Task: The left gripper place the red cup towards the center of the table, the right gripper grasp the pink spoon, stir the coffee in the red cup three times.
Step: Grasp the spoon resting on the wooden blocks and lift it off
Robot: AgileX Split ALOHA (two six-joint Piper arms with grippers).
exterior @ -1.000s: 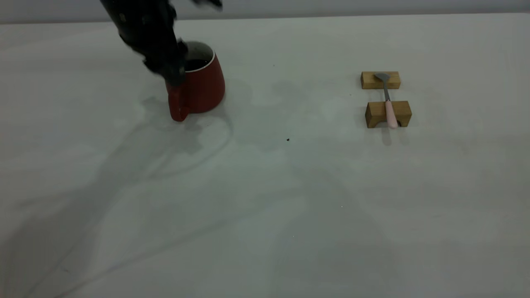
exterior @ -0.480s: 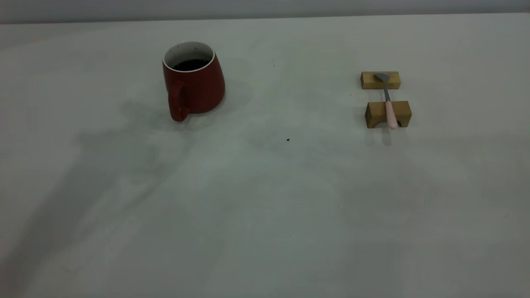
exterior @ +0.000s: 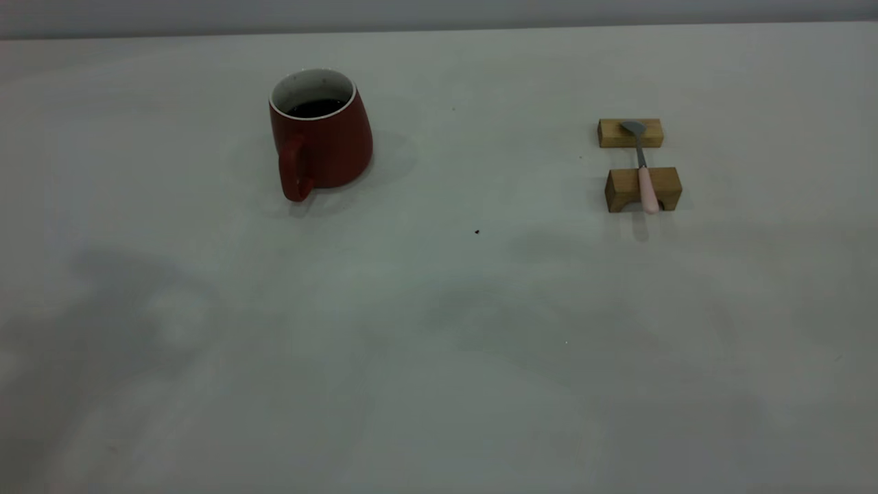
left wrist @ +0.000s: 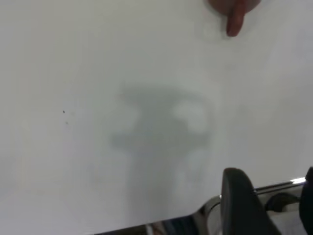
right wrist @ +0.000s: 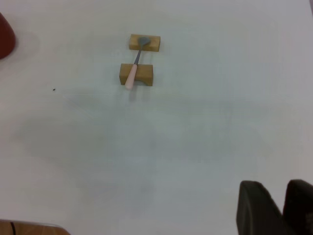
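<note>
Currently the red cup is standing upright on the table toward its far left part, handle turned to the near edge, with the coffee showing dark inside. Nothing is touching it. Toward the far right part, well apart from the cup, the pink spoon is lying across two wooden blocks. The left gripper is hanging above bare tabletop, fingers spread and holding nothing. The right gripper is hovering over the table, away from the spoon; whether it is released or clenched I cannot tell.
</note>
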